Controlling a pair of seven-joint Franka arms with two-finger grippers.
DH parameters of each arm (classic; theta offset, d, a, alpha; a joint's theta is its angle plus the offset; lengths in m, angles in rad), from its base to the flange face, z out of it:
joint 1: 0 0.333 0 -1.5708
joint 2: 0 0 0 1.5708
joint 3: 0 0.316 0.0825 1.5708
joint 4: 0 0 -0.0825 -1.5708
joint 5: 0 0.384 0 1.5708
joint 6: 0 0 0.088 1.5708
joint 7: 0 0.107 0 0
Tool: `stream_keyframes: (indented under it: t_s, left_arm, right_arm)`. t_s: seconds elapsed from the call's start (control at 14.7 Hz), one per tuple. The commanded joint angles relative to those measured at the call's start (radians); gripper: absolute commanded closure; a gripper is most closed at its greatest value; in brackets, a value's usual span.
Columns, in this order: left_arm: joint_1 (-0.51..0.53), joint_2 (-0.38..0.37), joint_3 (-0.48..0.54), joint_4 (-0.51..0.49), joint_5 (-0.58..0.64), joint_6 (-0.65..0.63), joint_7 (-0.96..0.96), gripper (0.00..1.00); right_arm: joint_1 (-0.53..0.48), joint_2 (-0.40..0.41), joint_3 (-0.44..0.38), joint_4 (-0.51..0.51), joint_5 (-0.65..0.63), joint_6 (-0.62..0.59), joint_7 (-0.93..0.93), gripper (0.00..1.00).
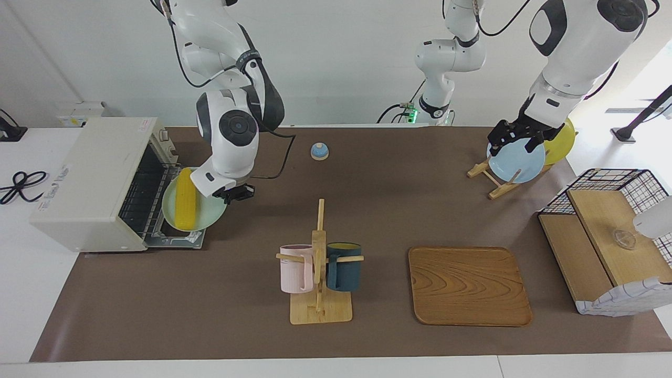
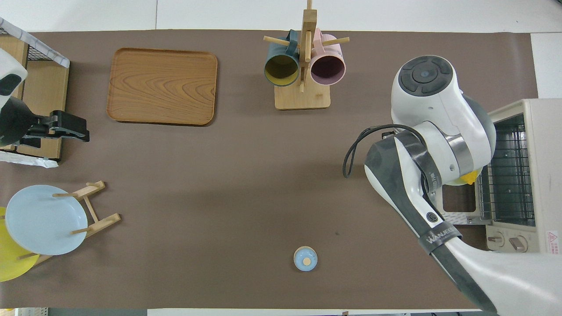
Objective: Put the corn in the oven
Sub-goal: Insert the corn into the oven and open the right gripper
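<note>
In the overhead view the right arm hides nearly all of the corn (image 1: 185, 199). The right gripper (image 1: 234, 193) pinches the rim of a pale green plate (image 1: 210, 215); the corn lies on it, just beside the gripper toward the open oven (image 1: 89, 184). The left gripper (image 1: 512, 137) hangs by the wooden crate (image 1: 496, 184); its finger spacing cannot be made out.

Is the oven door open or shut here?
Open. The oven door lies folded down, exposing the wire rack; the corn on its green plate sits at the opening.
</note>
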Motion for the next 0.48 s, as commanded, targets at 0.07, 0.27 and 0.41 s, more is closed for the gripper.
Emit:
stream_keyframes:
  t_s: [0.07,0.27,0.41]
  left_arm:
    - [0.01,-0.012,-0.015,-0.015,-0.005,0.006,0.007,0.0]
    - [0.01,-0.013,-0.013,-0.006,-0.005,0.002,0.009,0.0]
    - [0.008,-0.009,-0.01,0.032,-0.002,-0.058,0.009,0.0]
  right_arm:
    - [-0.111,-0.061,0.01,-0.123,-0.012,0.092,-0.071,1.0]
    - [-0.125,-0.068,0.01,-0.138,-0.013,0.08,-0.072,1.0]
    - [-0.134,-0.072,0.01,-0.143,-0.028,0.072,-0.072,1.0]
